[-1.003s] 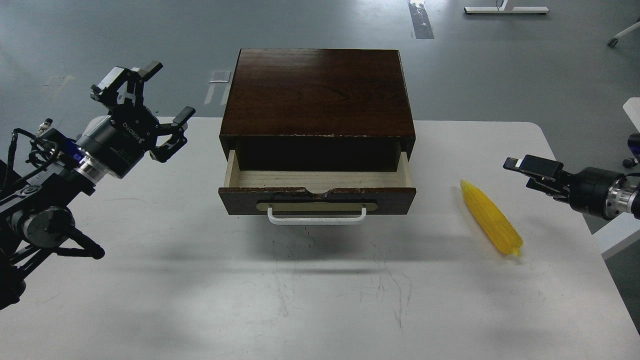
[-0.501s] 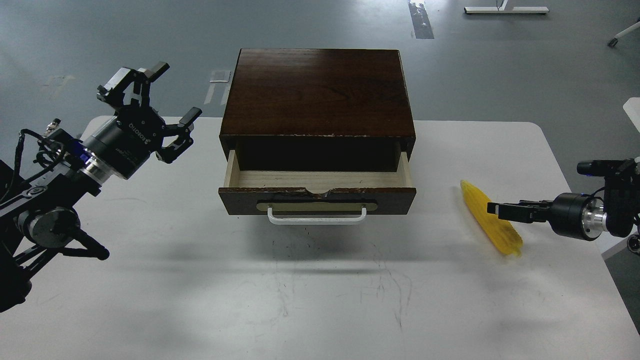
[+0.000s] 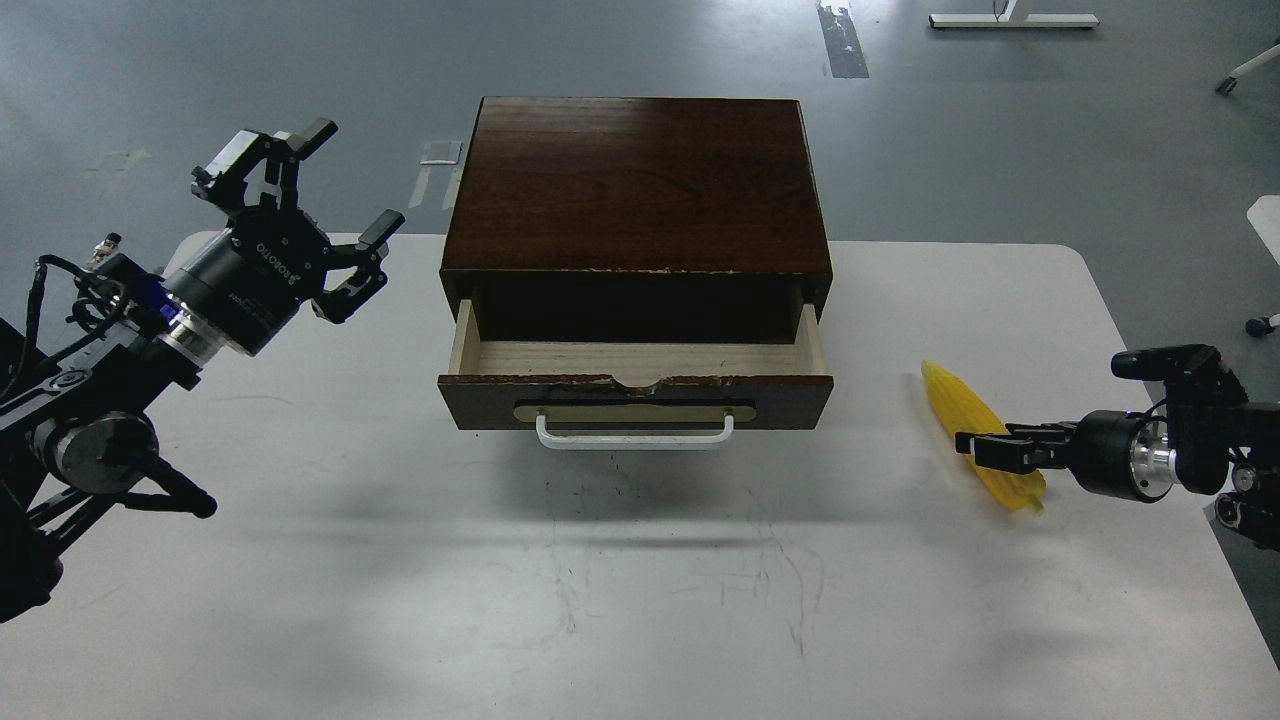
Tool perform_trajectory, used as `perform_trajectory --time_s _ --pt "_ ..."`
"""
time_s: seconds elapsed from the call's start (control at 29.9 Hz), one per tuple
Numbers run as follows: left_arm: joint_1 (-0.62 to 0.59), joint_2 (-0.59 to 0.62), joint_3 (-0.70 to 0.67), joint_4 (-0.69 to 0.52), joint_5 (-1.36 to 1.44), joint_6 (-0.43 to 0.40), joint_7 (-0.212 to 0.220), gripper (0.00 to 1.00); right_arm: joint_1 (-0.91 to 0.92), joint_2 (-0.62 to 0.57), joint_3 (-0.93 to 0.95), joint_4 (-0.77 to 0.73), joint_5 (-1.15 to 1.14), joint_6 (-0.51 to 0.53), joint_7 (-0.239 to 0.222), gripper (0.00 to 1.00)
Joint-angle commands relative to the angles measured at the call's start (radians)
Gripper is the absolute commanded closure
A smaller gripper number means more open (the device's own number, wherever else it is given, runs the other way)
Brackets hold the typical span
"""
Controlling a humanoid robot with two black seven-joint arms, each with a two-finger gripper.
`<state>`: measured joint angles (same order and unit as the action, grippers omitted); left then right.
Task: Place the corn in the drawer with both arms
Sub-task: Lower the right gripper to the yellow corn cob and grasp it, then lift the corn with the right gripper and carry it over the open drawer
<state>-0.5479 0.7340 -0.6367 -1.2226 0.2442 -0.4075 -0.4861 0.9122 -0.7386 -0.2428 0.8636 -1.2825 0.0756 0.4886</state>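
Observation:
The yellow corn point(image 3: 957, 407) lies on the white table point(image 3: 640, 600), right of the dark wooden box point(image 3: 640, 180), its tapered end pointing away from me. The drawer point(image 3: 636, 358) stands pulled out, its pale wood inside empty, with the white bar handle point(image 3: 634, 438) in front. My left gripper point(image 3: 310, 195) is open and empty, held above the table's far left corner beside the box. My right gripper point(image 3: 985, 449) is low over the near half of the corn and covers part of it. Its dark fingers cannot be told apart.
The table's right edge runs close behind my right wrist point(image 3: 1140, 462). A white piece of furniture point(image 3: 1266, 216) stands off the table at the far right. The box takes up the table's middle back.
My right arm has dropped from above the table's right edge and moved left onto the corn. My left gripper has shifted slightly right. The corn and the drawer have not moved.

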Motion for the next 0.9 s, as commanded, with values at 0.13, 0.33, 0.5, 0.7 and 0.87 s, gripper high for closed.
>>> perform_trajectory --time_s 0.13,0.33,0.5,0.7,0.87 --pt "-0.003 0.002 -0.001 0.000 0.003 -0.001 0.001 0.02 0.030 -0.024 -0.003 0.035 0.002 0.000 0.000 0.85" --pt "-0.004 0.007 -0.001 0.000 0.003 -0.010 0.001 0.02 0.222 -0.108 -0.003 0.156 0.008 0.001 0.000 0.84" --pt "-0.006 0.001 -0.001 0.000 0.003 -0.016 0.003 0.02 0.452 -0.128 -0.013 0.213 0.018 0.015 0.000 0.84" --pt "-0.012 0.001 -0.001 0.000 0.003 -0.016 0.003 0.02 0.787 0.003 -0.186 0.248 0.083 0.085 0.000 0.83" --pt "-0.020 0.005 -0.003 0.000 0.003 -0.016 0.004 0.02 0.950 0.200 -0.303 0.256 0.095 0.084 0.000 0.83"
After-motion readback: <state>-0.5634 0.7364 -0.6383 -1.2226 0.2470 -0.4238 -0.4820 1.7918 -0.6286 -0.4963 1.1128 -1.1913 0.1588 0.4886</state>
